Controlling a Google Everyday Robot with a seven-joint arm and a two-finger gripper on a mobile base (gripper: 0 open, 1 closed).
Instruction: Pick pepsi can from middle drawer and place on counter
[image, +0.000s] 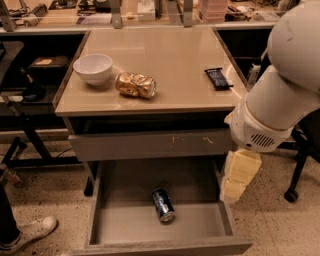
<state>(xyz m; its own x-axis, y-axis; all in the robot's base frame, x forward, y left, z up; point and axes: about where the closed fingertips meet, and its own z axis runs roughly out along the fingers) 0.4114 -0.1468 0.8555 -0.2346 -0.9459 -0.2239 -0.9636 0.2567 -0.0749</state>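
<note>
Cream-yellow and blocky, the gripper (232, 190) hangs tip-down at the right side of the open middle drawer (125, 222), over its right wall. From this angle I cannot tell whether it is open or closed, and it holds nothing that shows. Above it the white arm (285, 95) fills the right edge of the view.

The pepsi can (163, 205) lies on its side on the grey drawer floor, near the middle and a little toward the front, one silver end pointing forward. It is well apart from the gripper, off to the gripper's left in the view.

Above the open drawer sits a closed grey drawer front (150, 144) with pale scratches. On the beige counter (165, 50) stand a white bowl (93, 68) at the left, a golden-orange can (135, 84) lying on its side just beside it, and a flat dark snack bar (218, 78) near the right edge. A pale shoe (30, 232) shows on the speckled floor at lower left.
</note>
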